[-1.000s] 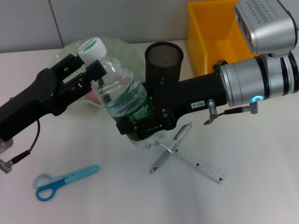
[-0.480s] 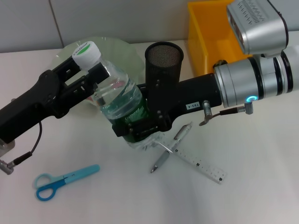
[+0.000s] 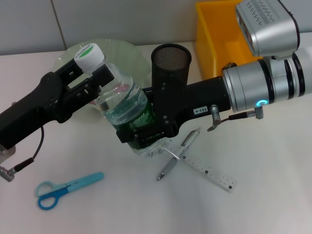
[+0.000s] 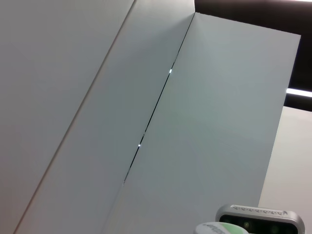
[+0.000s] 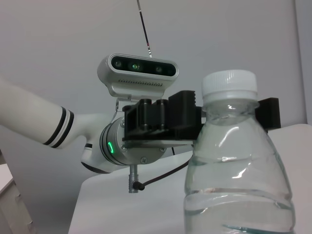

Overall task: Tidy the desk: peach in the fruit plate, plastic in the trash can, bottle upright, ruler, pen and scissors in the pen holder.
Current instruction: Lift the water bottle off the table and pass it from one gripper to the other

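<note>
Head view, left to right: scissors (image 3: 66,188) flat on desk; our left gripper (image 3: 92,78) clamped at the neck of the bottle (image 3: 122,105), our right gripper (image 3: 146,134) clamped round its base; pen (image 3: 178,156) crossing ruler (image 3: 207,170).

Setting is a laboratory or office test bench. Evidence: a plain white desk (image 3: 273,204) against a grey panelled wall (image 3: 122,22), with a yellow plastic bin (image 3: 214,34) at its far right corner and desk stationery laid out.
</note>
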Controlling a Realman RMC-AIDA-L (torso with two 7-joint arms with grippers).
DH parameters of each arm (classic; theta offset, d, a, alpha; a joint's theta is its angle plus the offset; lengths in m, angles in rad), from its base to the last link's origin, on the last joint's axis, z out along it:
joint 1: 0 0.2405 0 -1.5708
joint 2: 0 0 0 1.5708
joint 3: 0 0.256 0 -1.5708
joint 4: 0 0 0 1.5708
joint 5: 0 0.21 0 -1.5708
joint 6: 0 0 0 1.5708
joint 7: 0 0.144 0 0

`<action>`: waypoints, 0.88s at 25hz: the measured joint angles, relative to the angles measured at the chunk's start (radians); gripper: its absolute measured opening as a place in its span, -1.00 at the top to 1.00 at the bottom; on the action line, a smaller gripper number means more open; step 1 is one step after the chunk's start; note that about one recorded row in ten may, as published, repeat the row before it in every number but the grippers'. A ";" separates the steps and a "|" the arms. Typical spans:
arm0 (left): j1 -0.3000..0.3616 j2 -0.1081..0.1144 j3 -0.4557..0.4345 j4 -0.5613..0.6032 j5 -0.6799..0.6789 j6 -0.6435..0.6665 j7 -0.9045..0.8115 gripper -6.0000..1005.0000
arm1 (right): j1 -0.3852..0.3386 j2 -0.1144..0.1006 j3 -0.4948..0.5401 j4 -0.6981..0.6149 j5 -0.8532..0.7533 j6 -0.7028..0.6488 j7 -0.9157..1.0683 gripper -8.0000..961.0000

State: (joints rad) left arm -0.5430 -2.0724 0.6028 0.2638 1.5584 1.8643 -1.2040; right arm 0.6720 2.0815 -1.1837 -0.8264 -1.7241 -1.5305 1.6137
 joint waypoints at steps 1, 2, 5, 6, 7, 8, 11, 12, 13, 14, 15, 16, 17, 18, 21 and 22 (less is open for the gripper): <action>0.000 0.000 0.000 0.000 0.000 0.000 0.000 -0.42 | 0.000 0.000 0.000 0.000 0.000 0.000 0.000 -0.61; 0.000 0.000 0.000 0.000 0.000 0.000 0.000 -0.42 | 0.000 0.000 0.000 0.000 0.000 0.000 0.000 -0.61; -0.002 0.000 0.000 0.000 0.001 0.000 0.000 -0.42 | 0.001 0.000 0.000 0.000 0.000 0.000 0.000 -0.61; -0.003 0.000 0.000 0.000 0.002 0.001 0.000 -0.42 | 0.001 0.000 -0.001 0.000 -0.001 0.000 0.000 -0.61; -0.003 0.000 0.000 0.000 0.002 0.001 0.000 -0.42 | 0.001 0.000 -0.001 0.000 -0.001 0.000 0.000 -0.61; -0.003 0.000 0.000 0.000 0.002 0.001 0.000 -0.42 | 0.001 0.000 -0.001 0.000 -0.001 0.000 0.000 -0.60; -0.004 0.000 0.000 0.000 0.005 0.001 0.000 -0.42 | 0.001 0.000 -0.001 0.000 -0.001 0.000 0.000 -0.60; -0.004 0.000 0.000 0.000 0.005 0.001 0.000 -0.41 | 0.001 0.000 -0.001 0.000 -0.001 0.000 0.000 -0.60; -0.004 0.000 0.000 0.000 0.005 0.001 0.000 -0.41 | 0.001 0.000 -0.001 0.001 -0.001 0.000 0.000 -0.60; -0.005 0.000 0.000 0.000 0.005 0.001 0.000 -0.41 | 0.001 0.000 -0.001 0.001 -0.001 0.000 0.000 -0.60; -0.005 0.000 0.000 0.000 0.006 0.001 0.000 -0.41 | 0.001 0.000 -0.002 0.001 -0.001 0.000 0.000 -0.60; -0.005 0.000 0.000 0.000 0.006 0.001 0.000 -0.40 | 0.001 0.000 -0.002 0.001 -0.001 0.000 0.000 -0.60; -0.005 0.000 0.000 0.000 0.006 0.002 0.000 -0.40 | 0.001 0.000 -0.002 0.001 -0.001 0.000 0.000 -0.60; -0.005 0.000 0.000 0.000 0.006 0.002 0.000 -0.40 | 0.001 0.000 -0.002 0.001 -0.001 0.000 0.000 -0.60; -0.005 0.000 0.000 -0.001 0.003 0.003 0.000 -0.39 | 0.001 0.000 -0.008 0.001 -0.001 0.000 0.000 -0.60; -0.005 0.000 0.000 -0.001 0.002 0.003 0.000 -0.39 | 0.001 0.000 -0.008 0.001 -0.001 0.000 0.000 -0.60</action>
State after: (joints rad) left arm -0.5476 -2.0724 0.6028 0.2628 1.5603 1.8671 -1.2042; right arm 0.6734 2.0815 -1.1915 -0.8252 -1.7249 -1.5310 1.6136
